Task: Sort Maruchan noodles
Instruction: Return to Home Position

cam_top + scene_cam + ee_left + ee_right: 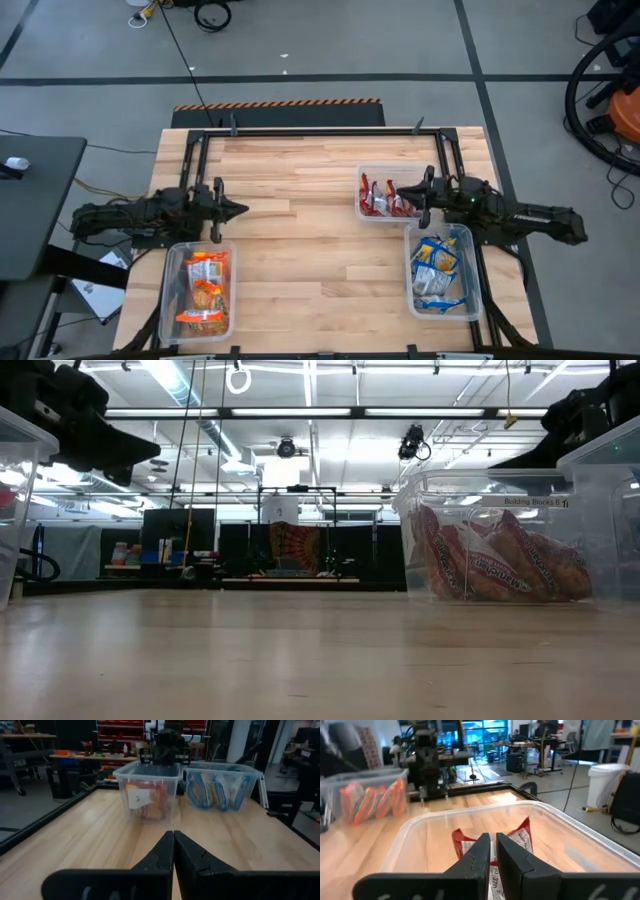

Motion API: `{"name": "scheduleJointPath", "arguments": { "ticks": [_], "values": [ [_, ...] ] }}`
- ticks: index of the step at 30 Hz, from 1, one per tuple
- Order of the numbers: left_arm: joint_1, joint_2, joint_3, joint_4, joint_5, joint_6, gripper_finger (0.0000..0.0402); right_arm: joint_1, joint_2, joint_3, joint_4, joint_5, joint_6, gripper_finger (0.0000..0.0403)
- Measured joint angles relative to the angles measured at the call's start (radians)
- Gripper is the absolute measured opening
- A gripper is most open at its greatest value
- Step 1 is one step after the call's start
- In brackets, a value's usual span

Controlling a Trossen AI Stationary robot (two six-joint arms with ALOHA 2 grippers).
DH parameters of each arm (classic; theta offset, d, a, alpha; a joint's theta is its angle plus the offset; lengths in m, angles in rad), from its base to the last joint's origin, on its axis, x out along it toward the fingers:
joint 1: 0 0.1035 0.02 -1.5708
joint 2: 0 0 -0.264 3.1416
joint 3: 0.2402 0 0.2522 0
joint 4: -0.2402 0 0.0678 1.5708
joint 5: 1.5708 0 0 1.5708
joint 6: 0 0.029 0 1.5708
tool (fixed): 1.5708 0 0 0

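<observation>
High: left gripper [238, 210] closed, orange packets [205, 290] binned just beside. Right gripper [412, 196] above red packets [380, 200]; blue packets [437, 270] beside its wrist.
Low: "Maruchan" legible on red packets; bin label [535, 502] reads "Building Blocks".
Wrists: both finger pairs pressed together, holding nothing.

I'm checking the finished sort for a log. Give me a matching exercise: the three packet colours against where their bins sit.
Column one:
1. orange packets
2. red packets
3. blue packets

Column two:
A. bin under the right claw
B. lone bin on the left side
C. right-side bin nearer the high view's bottom edge

Pairs: 1-B, 2-A, 3-C.
</observation>
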Motion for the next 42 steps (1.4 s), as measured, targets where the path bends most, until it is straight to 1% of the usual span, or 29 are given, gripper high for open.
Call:
{"name": "scheduleJointPath", "arguments": {
  "ticks": [4, 11, 42],
  "values": [
    [0.001, 0.0, 0.004, -0.019, -0.041, 0.005, 0.0014, 0.0, 0.011, 0.0, 0.005, -0.002, 0.01, 0.0037],
    [0.0, 0.0, 0.0, 0.009, -0.052, -0.004, 0.0014, 0.0, 0.011, 0.0, 0.005, -0.003, 0.058, 0.0037],
    [0.0, 0.0, 0.0, 0.017, -0.049, -0.007, 0.0014, 0.0, 0.011, 0.0, 0.005, -0.003, 0.06, 0.0037]
  ]
}}
